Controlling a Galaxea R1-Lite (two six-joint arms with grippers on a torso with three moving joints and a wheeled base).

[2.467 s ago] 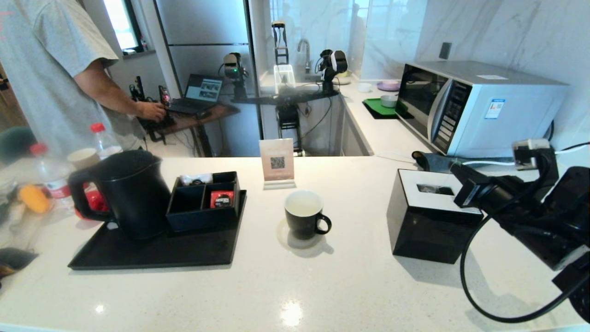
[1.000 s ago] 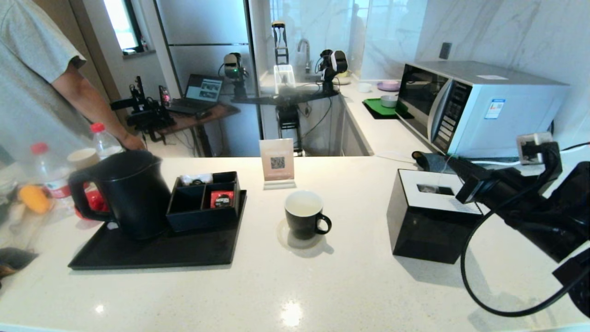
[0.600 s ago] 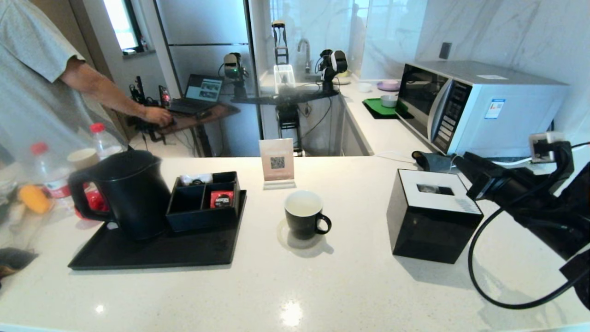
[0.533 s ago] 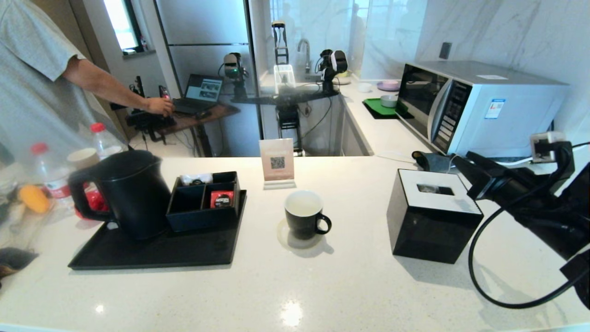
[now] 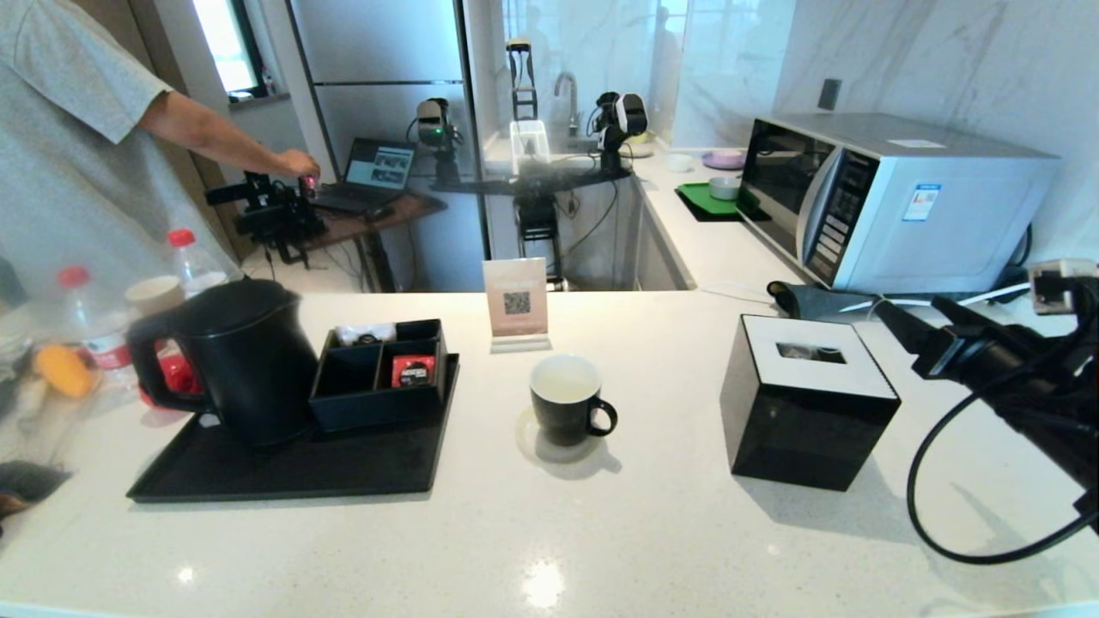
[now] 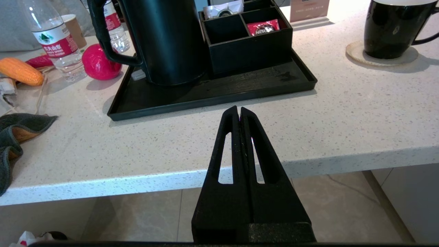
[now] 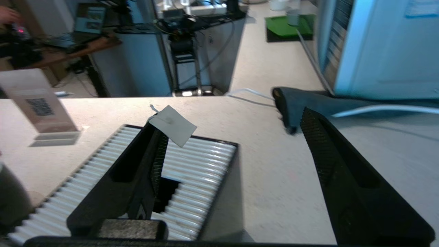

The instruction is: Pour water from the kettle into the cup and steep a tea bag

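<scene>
1. White speckled stone makes up the counter (image 5: 652, 532), with a kitchen behind it.
2. Far left, a person in a grey shirt (image 5: 60, 146) reaches toward a desk at the back.
3. Water bottles (image 6: 56, 41), a tan paper cup (image 5: 154, 293), a red ball (image 6: 99, 63) and an orange corn cob (image 6: 20, 71) sit at the left end of the counter.
4. Next comes a flat black tray (image 5: 292, 468).
5. On the tray stands the kettle (image 5: 245, 365), upright, with its handle pointing left.
6. Just beside the kettle, also on the tray, is a black box with small parts (image 5: 382, 373). A red packet (image 5: 413, 371) lies in one part.
7. The left gripper (image 6: 239, 113) waits low, in front of the counter edge. Its jaws are pressed tight together and hold nothing.
8. A little sign with a square code (image 5: 516, 305) stands behind the middle.
9. The cup (image 5: 567, 399) sits on a round coaster (image 5: 558, 446) in the middle of the counter, well apart from the kettle.
10. A black tissue box (image 5: 803, 403) is to the right of the cup.
11. The right gripper (image 7: 233, 127) hangs near the tissue box. Its jaws are spread wide. A small paper tag (image 7: 172, 125) sits at the tip of one jaw.
12. A silver microwave (image 5: 893, 197) stands at the back right.
</scene>
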